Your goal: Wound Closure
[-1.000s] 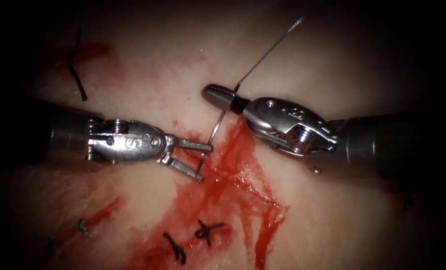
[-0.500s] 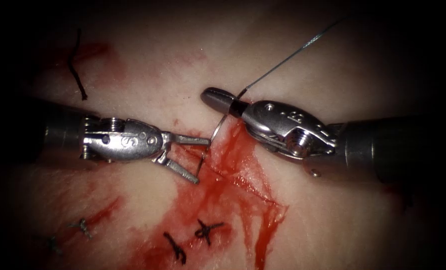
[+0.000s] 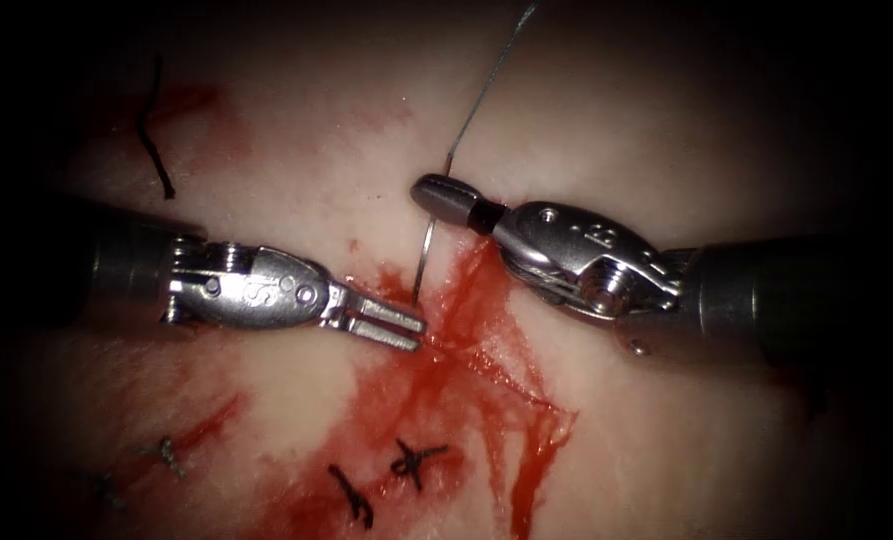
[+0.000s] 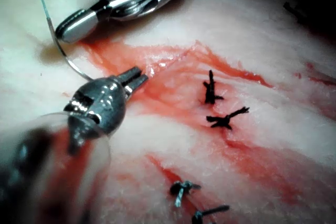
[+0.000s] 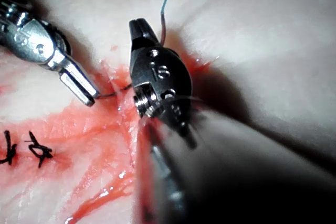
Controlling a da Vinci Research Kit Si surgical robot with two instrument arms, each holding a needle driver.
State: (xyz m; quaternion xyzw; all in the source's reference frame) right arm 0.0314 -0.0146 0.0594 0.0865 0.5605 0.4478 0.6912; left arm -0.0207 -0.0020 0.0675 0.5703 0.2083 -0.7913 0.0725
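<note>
Here we see left needle driver (image 3: 406,332) with jaws nearly closed on curved needle (image 3: 424,262) near its tip at cut (image 3: 486,350); right needle driver (image 3: 436,195) closed, apparently empty; four knotted stitches (image 3: 416,462) done, upper cut still unclosed

Needle (image 3: 424,255) between both tools, above tissue (image 3: 296,160)

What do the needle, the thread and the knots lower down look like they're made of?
Needle: looks like polished steel, a thin bright curve with glints, held near its tip by the left tool; the thread end is free by the right tool.
Thread: fine, pale grey, possibly monofilament; hard to tell.
Knots: dark, frayed ends, probably braided.
</note>
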